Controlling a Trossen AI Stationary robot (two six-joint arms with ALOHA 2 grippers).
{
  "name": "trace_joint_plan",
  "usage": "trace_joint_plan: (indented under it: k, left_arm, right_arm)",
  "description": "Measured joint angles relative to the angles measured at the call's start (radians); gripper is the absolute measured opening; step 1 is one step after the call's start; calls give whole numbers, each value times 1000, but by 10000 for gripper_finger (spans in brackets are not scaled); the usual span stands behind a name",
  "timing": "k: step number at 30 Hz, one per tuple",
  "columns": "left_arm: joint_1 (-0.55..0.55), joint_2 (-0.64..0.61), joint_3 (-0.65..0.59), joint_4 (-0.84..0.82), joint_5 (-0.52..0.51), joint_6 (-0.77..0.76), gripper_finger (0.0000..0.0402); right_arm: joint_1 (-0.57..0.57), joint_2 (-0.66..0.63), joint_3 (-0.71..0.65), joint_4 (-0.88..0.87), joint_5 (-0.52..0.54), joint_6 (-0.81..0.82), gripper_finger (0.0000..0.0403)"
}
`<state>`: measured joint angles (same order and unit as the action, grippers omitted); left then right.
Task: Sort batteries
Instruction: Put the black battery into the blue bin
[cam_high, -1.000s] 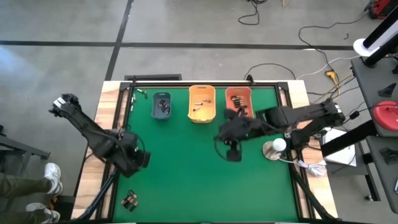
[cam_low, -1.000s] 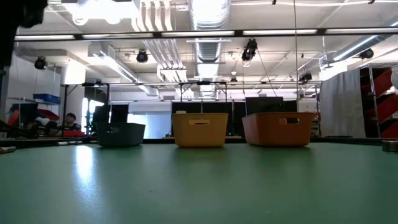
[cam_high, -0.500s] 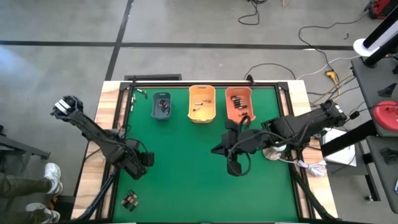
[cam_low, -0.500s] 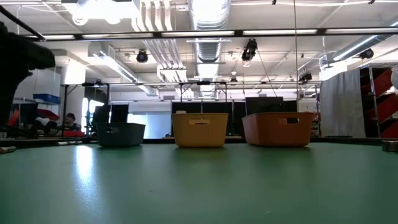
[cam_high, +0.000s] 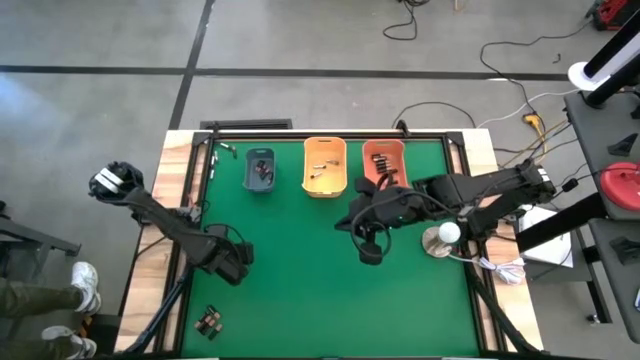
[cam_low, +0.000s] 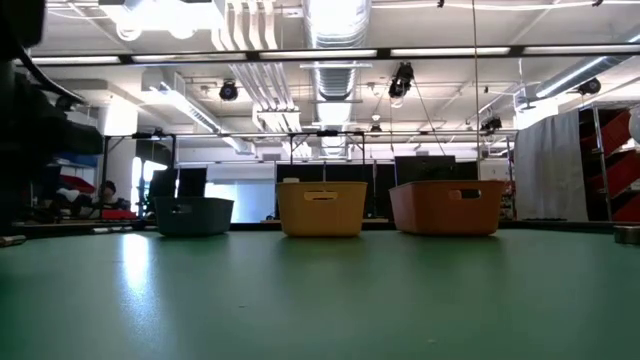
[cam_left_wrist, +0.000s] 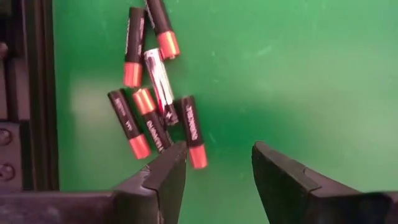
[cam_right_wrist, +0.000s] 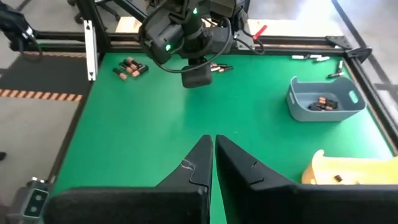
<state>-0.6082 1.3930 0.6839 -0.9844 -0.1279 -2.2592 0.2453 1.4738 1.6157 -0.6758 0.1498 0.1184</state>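
Several batteries (cam_left_wrist: 152, 93), black with orange ends and one silvery, lie in a loose cluster flat on the green mat near the table's left edge. My left gripper (cam_left_wrist: 214, 168) points straight down just above the mat, open; its fingers stand beside the cluster, one fingertip (cam_left_wrist: 177, 158) close to the nearest battery's orange end (cam_left_wrist: 198, 157). A smaller group of batteries (cam_high: 208, 321) lies by the near left corner. My right gripper (cam_right_wrist: 213, 152) hovers shut over the mat's middle (cam_high: 368, 250), holding nothing.
Three bins stand in a row at the far edge: grey-blue (cam_high: 260, 171), yellow (cam_high: 325, 166) and orange (cam_high: 383, 165), each with batteries inside. A few loose batteries (cam_high: 225, 151) lie at the far left corner. A black rail (cam_left_wrist: 34, 93) borders the mat beside the cluster.
My left gripper has come down and moved toward the near edge, over the cluster by the left rail, rolling a little as it sank. My right gripper dipped toward the near edge and came back.
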Motion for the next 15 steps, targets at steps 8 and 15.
trace_joint_plan:
  k: [8, 15]
  left_arm:
    - [64, -9, -69, 122, 64, -6, 153]
    - [72, -6, -79, 131, 66, -7, 152]
  right_arm:
    - [-24, 0, 0, -36, 0, -61, 13]
    - [-30, 0, 0, -87, 0, -80, 13]
